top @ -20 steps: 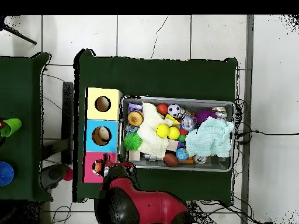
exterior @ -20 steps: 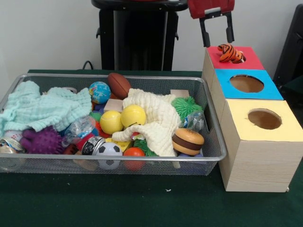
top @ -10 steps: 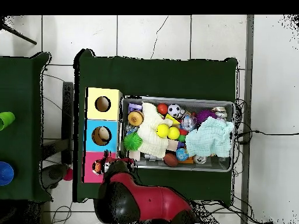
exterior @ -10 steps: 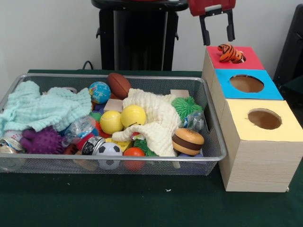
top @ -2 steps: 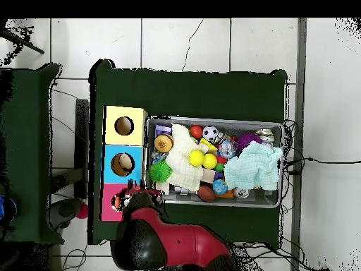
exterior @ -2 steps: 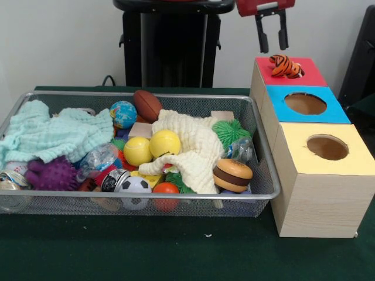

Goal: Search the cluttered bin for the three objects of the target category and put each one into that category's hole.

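Wire bin point(exterior @ -2 steps: 266, 190) at centre left: cloths cover much of its clutter. Red box top point(exterior @ -2 steps: 307, 73), upper right: its hole is hidden under the toy tiger point(exterior @ -2 steps: 286, 65). Gripper point(exterior @ -2 steps: 273, 42), cut off at the top edge, directly above the tiger: jaws parted, holding nothing.

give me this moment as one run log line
gripper: open, empty, above red box | tiger toy: lying on red box top over its hole, not dropped in | bin: cluttered
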